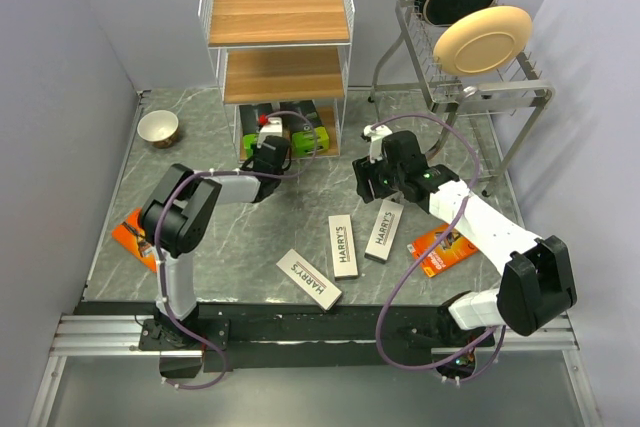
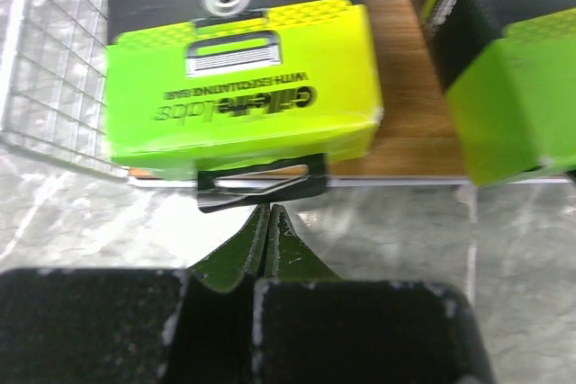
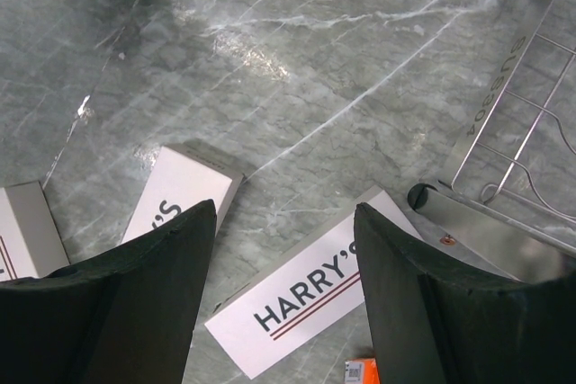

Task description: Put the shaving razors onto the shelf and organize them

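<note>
Wire shelf (image 1: 277,47) far centre on marble surface (image 1: 260,237). Two black boxes with lime-green ends (image 2: 238,78) on bottom tier. Three white HARRY'S boxes (image 1: 343,245) flat, near centre. Orange packs (image 1: 443,249) near left and near right. Left tool (image 2: 269,222) pressed together at left green box's hang tab (image 2: 261,184), contact unclear. Right tool (image 3: 283,213) spread, above HARRY'S box.
</note>
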Controlling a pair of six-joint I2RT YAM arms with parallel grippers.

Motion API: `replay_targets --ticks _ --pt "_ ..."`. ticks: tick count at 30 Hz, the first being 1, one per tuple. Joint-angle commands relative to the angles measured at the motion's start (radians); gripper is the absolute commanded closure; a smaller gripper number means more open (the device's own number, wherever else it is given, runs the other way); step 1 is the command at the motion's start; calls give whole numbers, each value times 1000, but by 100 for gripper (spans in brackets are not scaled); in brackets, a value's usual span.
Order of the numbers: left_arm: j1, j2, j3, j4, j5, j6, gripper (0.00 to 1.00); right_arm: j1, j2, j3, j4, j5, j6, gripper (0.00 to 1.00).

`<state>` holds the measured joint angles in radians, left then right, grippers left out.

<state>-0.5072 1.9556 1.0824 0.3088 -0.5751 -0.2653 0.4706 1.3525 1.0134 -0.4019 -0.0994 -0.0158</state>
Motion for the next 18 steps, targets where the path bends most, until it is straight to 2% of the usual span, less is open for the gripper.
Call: replay_targets --ticks 1,6,11,16,18 --pt "19 -86 -21 67 76 70 99 -6 -9 16 46 0 7 30" --pt "-54 -80 -3 81 164 242 99 -6 -19 1 40 9 -3 30" --pt "-105 -15 63 73 29 350 99 -6 -23 -1 38 10 -3 30" --pt "-99 22 103 95 -87 400 99 -6 -12 11 44 10 0 30" --pt "-79 51 158 32 -98 390 99 -7 -9 11 48 9 2 30"
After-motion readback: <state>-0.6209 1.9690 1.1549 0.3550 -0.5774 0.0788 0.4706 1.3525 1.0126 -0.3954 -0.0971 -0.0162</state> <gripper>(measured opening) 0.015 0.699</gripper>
